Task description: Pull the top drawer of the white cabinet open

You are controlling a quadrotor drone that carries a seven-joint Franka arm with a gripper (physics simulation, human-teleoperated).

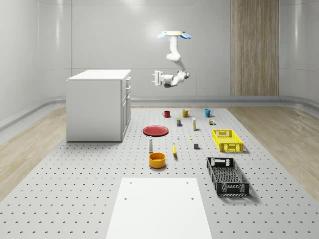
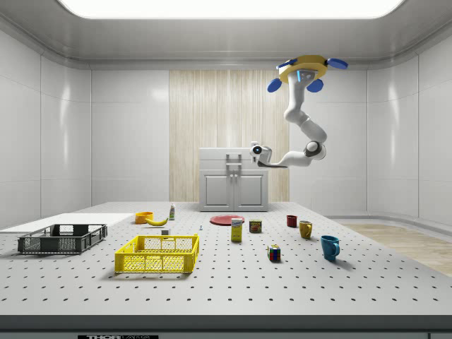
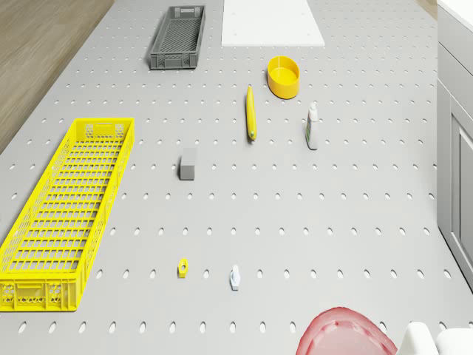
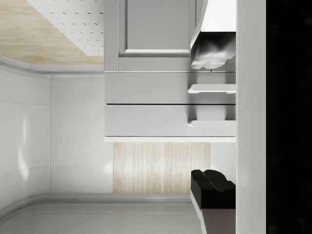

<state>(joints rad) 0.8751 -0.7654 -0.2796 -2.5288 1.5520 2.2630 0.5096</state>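
So your drone (image 1: 174, 34) hovers above the table (image 1: 89, 184), right of the white cabinet (image 1: 94, 107) in the whole-scene view. Its gripper (image 1: 155, 78), fingers apart, faces the top drawer (image 1: 128, 80) without touching. The drawer looks closed; reaching, gripping and pulling all remain.

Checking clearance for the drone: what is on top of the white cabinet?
The white cabinet's top looks bare in the whole-scene view. The drone hovers beside it, above the table.
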